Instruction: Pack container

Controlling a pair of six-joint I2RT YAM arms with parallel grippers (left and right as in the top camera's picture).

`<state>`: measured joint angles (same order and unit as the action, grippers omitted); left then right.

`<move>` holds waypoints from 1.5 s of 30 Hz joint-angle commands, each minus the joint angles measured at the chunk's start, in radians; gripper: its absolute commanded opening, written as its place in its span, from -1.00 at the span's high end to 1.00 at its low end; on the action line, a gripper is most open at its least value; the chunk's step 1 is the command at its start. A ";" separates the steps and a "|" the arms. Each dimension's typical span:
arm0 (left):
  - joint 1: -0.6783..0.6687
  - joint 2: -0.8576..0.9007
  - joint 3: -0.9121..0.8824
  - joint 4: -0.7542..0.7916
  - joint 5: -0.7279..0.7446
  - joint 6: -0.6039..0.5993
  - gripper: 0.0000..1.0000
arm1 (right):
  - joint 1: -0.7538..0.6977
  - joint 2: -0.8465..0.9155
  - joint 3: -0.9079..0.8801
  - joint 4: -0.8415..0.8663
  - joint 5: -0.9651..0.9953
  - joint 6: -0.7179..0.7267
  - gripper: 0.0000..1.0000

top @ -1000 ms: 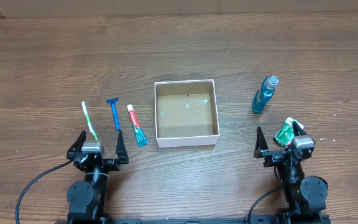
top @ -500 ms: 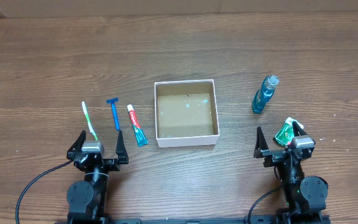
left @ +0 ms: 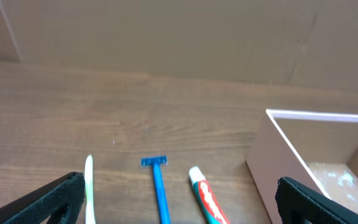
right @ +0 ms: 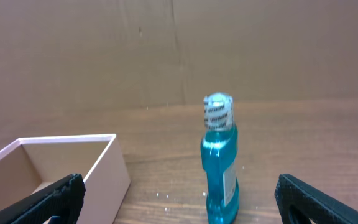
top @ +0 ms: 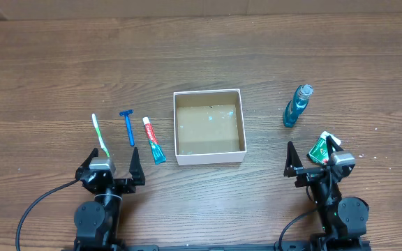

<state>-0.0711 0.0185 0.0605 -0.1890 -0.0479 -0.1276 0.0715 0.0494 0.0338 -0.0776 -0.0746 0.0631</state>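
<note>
The container (top: 209, 159), a square white-walled box with a bare brown floor, sits mid-table; its corner shows in the left wrist view (left: 261, 162) and the right wrist view (right: 120, 177). Left of it lie a toothpaste tube (top: 154, 149) (left: 207, 200), a blue razor (top: 128, 127) (left: 159, 190) and a white-green toothbrush (top: 100, 135) (left: 89, 193). A blue bottle (top: 296, 105) (right: 219, 165) stands to the right, with a green packet (top: 320, 148) below it. My left gripper (top: 110, 165) (left: 179, 205) is open, high above the table. My right gripper (top: 314, 160) (right: 179, 202) is open, also high above the table.
The wooden table top (top: 61, 70) runs all around. A brown cardboard wall (left: 166, 37) stands behind the table's far edge.
</note>
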 commanded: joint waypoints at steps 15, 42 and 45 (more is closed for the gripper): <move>0.005 0.624 0.722 -0.347 0.047 -0.010 -1.00 | -0.008 0.958 0.856 -0.302 -0.010 0.019 -1.00; 0.005 1.088 1.237 -0.827 0.145 0.000 -1.00 | -0.034 1.599 1.518 -0.976 0.062 0.175 -1.00; 0.005 1.088 1.237 -0.828 0.145 0.000 -1.00 | -0.034 1.661 1.517 -0.978 0.063 0.181 -1.00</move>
<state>-0.0711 1.1072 1.2709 -1.0172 0.0795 -0.1467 0.0452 1.6627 1.5261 -1.0561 -0.0273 0.2104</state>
